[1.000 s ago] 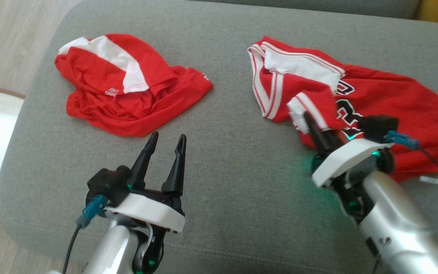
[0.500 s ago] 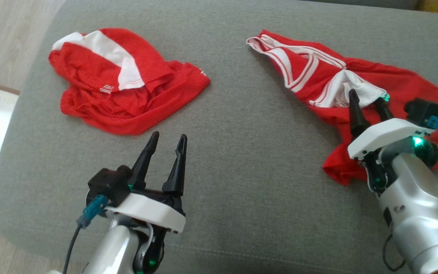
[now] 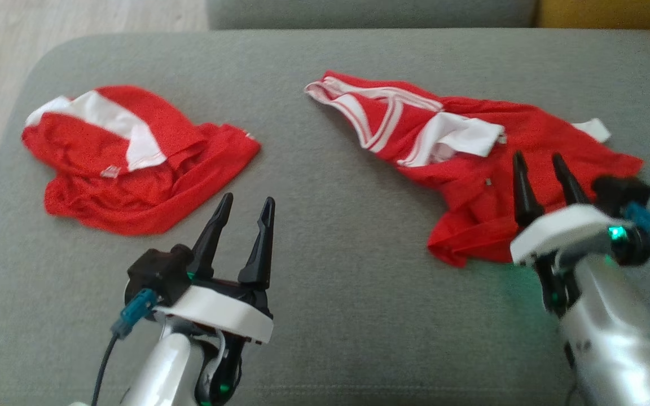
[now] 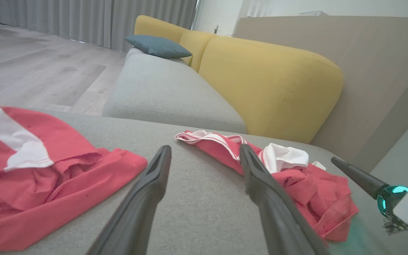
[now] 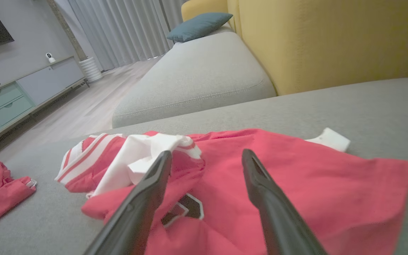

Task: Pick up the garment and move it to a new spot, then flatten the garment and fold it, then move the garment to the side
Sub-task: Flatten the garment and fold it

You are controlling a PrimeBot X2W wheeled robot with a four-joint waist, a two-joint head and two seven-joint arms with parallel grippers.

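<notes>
On the grey sofa seat (image 3: 330, 265), a crumpled red and white garment (image 3: 133, 186) lies at the left. The left hand (image 3: 249, 198) hovers near its right edge, fingers spread wide, holding nothing. Right of the middle lies the red jersey (image 3: 534, 127), rumpled, its white-striped edge toward the centre. The right hand (image 3: 537, 156) stands over the jersey's near part, fingers wide apart and empty. Whether they touch the cloth I cannot tell.

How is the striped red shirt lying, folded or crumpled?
Crumpled. The striped red shirt lies bunched and wrinkled, not squared up, on the grey cushion.
</notes>
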